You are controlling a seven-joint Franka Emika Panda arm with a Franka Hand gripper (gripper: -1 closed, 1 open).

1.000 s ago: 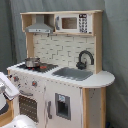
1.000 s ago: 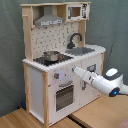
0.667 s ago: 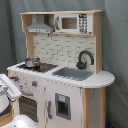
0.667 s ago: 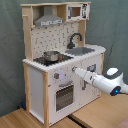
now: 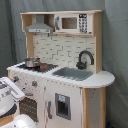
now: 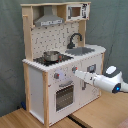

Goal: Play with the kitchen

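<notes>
arm: reaches in from the second exterior view's right, gripper [image 6: 78, 74] at the knob panel, probably to work a knob; cannot tell its opening | kitchen [image 6: 55, 62]: stands on a wooden surface [image 6: 95, 115], before a grey curtain | look: white and light wood, black faucet [image 5: 85, 59], grey sink [image 5: 74, 73], metal pot [image 6: 50, 56] on stovetop, oven door below, range hood above

One kitchen [image 6: 60, 60]; one pot [image 6: 50, 56]; one faucet [image 5: 85, 58].

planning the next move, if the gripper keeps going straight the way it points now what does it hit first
Most likely the kitchen's knob panel: in the second exterior view the gripper points at the front, just above the oven door and beside a knob. Depth is unclear.
</notes>
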